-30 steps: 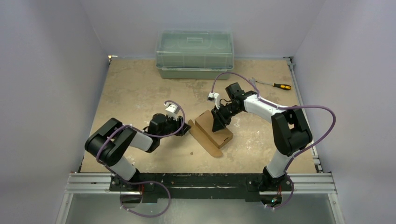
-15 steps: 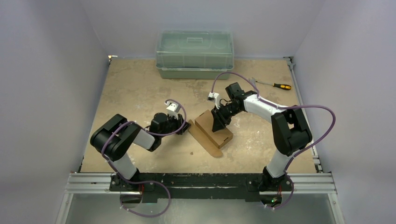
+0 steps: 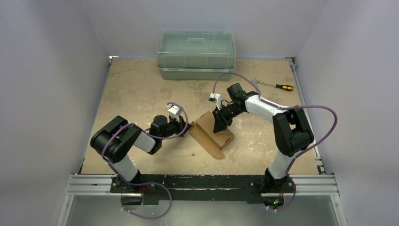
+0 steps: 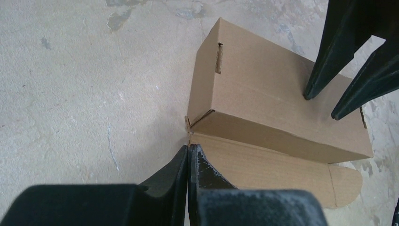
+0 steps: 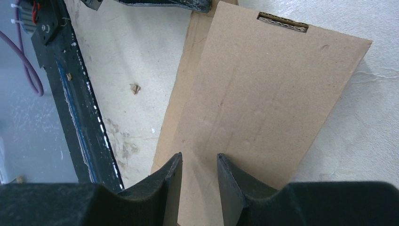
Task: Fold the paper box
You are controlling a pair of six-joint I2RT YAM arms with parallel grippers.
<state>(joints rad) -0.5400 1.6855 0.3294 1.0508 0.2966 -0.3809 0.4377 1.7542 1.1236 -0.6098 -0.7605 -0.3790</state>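
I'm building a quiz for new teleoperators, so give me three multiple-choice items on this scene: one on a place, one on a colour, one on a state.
1. Where does the screwdriver lie?
A. far right of the table
B. near left corner
C. between the arm bases

2. What colour is the lidded bin?
A. red
B. green
C. blue

3. The left gripper is:
A. wide open
B. shut
C. out of view

Answers: 1 A, it lies by the far right edge. 2 B, its plastic is translucent green. 3 B, its fingers meet at a corner of the paper box.
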